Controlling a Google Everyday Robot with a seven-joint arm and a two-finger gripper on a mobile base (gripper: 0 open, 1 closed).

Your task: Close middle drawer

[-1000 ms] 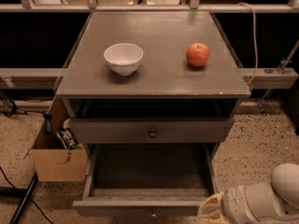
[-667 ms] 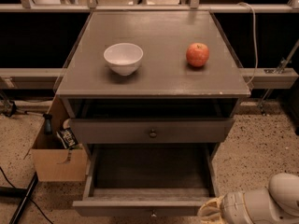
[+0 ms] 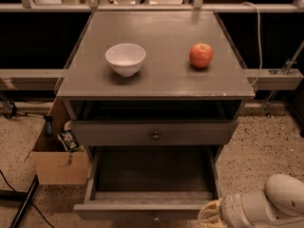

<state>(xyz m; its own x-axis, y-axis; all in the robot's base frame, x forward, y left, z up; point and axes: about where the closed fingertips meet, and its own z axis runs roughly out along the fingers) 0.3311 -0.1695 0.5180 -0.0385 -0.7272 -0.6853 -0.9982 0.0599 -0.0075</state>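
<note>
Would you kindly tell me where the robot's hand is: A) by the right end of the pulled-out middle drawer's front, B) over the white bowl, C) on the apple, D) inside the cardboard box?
A: the hand is low at the bottom right, beside the right end of the middle drawer front, far from the white bowl and the apple.

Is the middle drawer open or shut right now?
Open: the middle drawer is pulled far out, empty inside showing; the gripper is by its front's right end.

A smooth white arm point(image 3: 271, 203) of rounded segments ends, lower right, in a pale yellowish gripper point(image 3: 209, 214).
</note>
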